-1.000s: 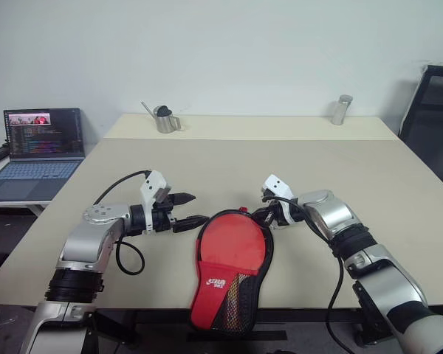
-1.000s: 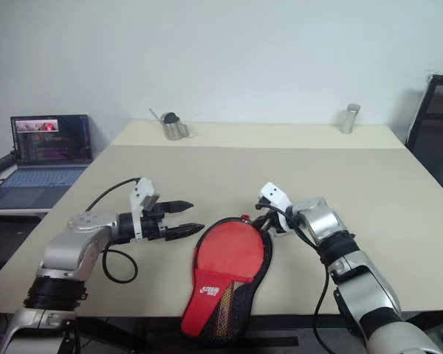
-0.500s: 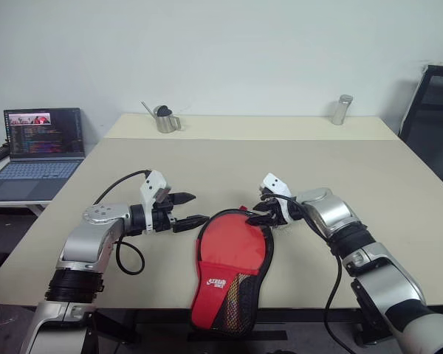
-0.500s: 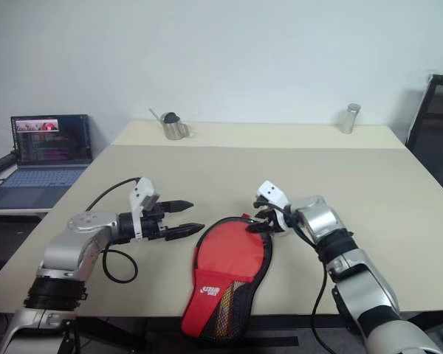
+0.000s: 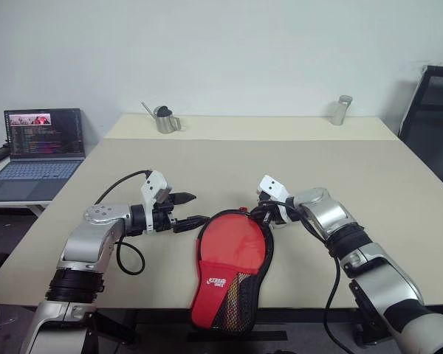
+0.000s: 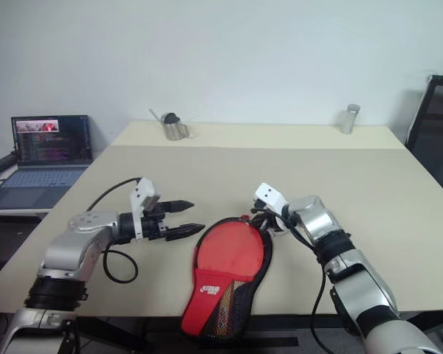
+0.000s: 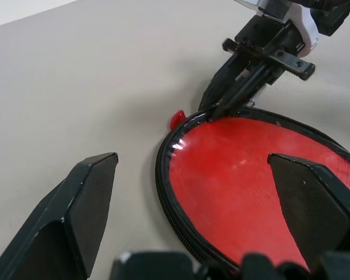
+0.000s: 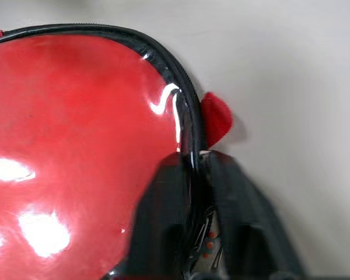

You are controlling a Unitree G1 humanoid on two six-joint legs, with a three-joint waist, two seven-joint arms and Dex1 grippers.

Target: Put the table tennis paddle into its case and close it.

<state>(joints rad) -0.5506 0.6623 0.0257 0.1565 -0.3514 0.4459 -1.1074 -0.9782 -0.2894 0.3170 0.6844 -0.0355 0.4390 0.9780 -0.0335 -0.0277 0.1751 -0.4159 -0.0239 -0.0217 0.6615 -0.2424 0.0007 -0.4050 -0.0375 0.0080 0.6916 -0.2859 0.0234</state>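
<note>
Now right gripper point(image 8: 192, 166) pinches case point(image 5: 229, 258) rim (zip edge).

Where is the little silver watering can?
The small silver metal watering can stands at the beige table's far left side, near the open laptop.

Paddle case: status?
Left gripper open, hovering beside the case. Right gripper shut on case's zipper rim at the round end. Case lies open, red face up, not zipped. Nothing in the way.
</note>
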